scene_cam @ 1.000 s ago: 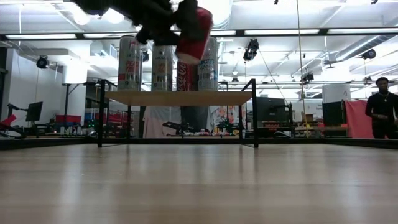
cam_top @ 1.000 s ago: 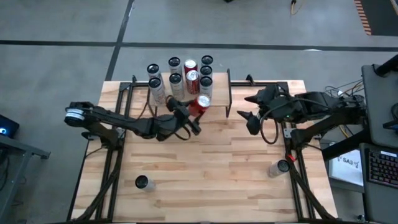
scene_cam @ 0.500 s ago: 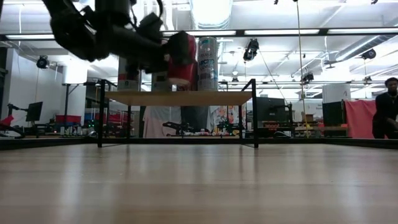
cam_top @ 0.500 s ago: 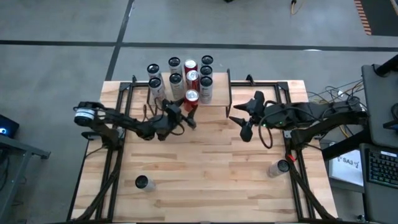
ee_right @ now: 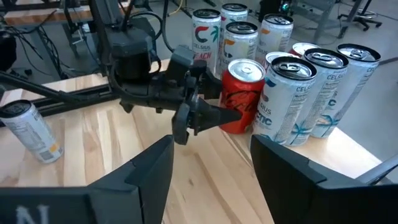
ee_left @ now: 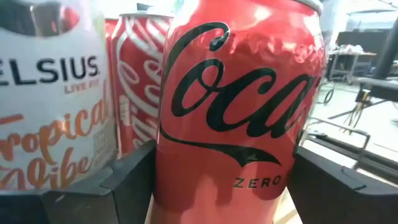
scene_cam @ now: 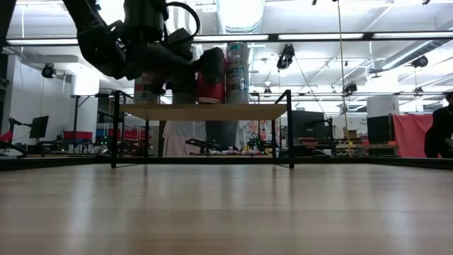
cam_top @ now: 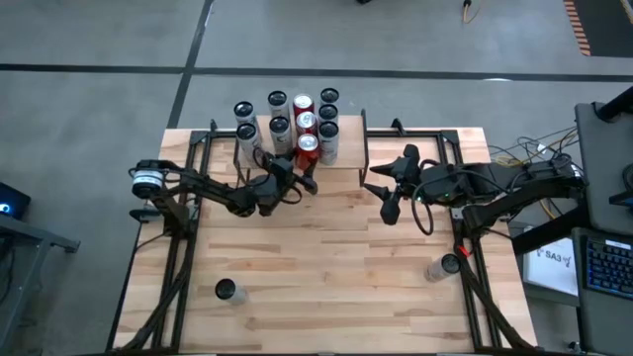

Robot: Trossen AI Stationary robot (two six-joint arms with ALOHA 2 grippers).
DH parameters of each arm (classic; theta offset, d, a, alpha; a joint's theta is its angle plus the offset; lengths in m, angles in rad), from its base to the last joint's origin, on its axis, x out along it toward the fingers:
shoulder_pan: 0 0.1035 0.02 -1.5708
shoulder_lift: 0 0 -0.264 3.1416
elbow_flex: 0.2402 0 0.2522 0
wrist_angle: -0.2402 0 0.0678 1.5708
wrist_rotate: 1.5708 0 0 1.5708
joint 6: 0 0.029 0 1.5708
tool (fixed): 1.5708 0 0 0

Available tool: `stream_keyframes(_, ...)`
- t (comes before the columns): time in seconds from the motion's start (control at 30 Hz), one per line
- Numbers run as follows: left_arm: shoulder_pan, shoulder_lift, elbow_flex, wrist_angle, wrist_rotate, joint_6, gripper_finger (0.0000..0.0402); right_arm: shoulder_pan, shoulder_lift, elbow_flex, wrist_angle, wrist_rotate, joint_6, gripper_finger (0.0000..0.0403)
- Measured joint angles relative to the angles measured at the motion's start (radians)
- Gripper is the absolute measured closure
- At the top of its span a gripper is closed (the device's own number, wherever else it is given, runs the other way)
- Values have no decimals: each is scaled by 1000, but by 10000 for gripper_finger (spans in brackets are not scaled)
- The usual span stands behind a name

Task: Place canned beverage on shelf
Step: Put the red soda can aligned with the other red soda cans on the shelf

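On the near part of the table [cam_top: 326,267], two lone cans stood well apart, a dark-topped can [cam_top: 226,290] on the left side and a silver can [cam_top: 443,266] on the right. Farther in, the right gripper [cam_top: 384,203] hung over bare planks, its fingers parted and holding nothing. The left gripper [cam_top: 297,180] reached toward the shelf [scene_cam: 205,110], clamped on the red cola can [ee_left: 239,106], one dark finger on each side of it. That can stood upright at the front edge of the shelf's wooden top, just beside a white Celsius can [ee_left: 53,93] and a second red can [ee_left: 135,81]. Behind these, more tall cans [cam_top: 280,114] crowded the shelf's back half
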Motion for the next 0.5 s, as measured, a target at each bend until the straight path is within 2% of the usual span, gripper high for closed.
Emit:
stream_keyframes(0.2, 17, 2, 0, -1, 6, -12, 118, 0, 2, -13, 13, 1, 2, 200)
stream_keyframes(0.4, 22, 1, 1, 11, 9, -13, 30, 0, 2, -28, 17, 2, 18, 200)
stream_keyframes(0.5, 22, 0, 4, 7, 9, -12, 11, 0, 2, -36, 25, 2, 20, 200)
